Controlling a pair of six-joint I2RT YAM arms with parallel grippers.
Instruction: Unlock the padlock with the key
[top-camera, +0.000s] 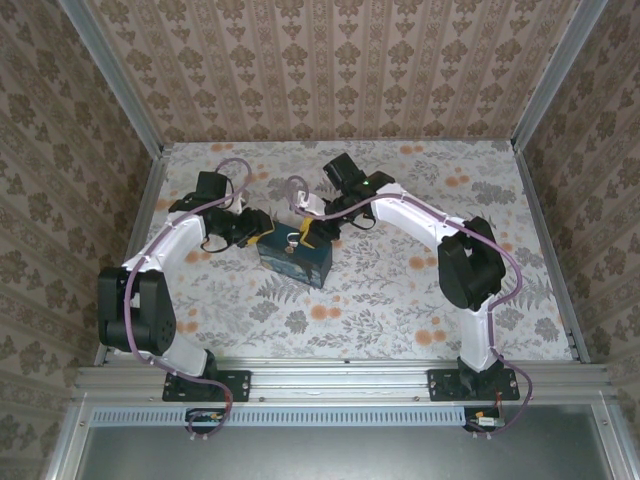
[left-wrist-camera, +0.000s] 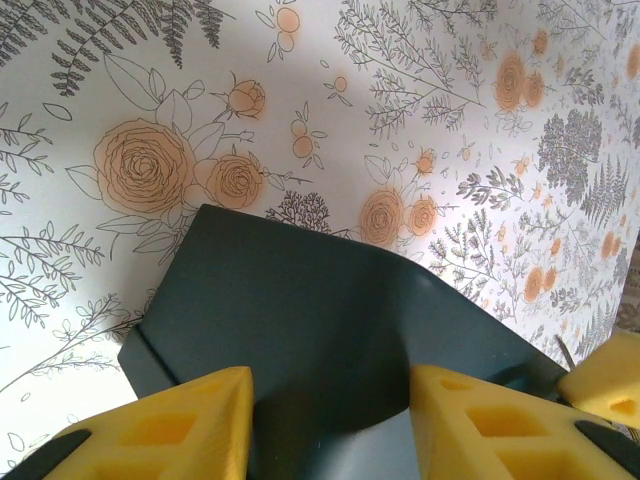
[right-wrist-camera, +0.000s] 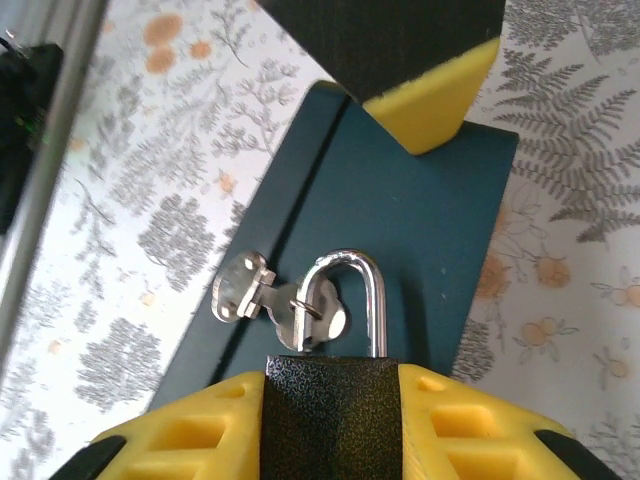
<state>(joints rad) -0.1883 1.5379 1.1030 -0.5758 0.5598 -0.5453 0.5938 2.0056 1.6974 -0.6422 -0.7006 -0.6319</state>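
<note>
From above, at nine o'clock on the flowered table (top-camera: 400, 295): left gripper (top-camera: 262, 229), set against the nine-o'clock end of a dark blue box (top-camera: 300, 264) lying near the table's middle. Through the left wrist camera, closed across that box: yellow pads (left-wrist-camera: 190, 425) tight to either side, with the dark face filling the gap between. At four o'clock in the same view, a yellow fingertip of the other arm.

On the box's upper face, toward its six-o'clock edge: padlock (right-wrist-camera: 335, 378), black pebbled body with a silver shackle (right-wrist-camera: 372, 290) arching at twelve o'clock of it in the right wrist view. At nine o'clock of the shackle, lying flat on the blue surface: metal clasp, with a small ring by the shackle's nearer leg.

Further right, reaching in from three o'clock of the table: right gripper (top-camera: 309, 234), clamped on the padlock body, one yellow pad flush against each side. At twelve o'clock in that wrist view, over the far end of the box, a black-and-yellow finger of the left gripper.
</note>
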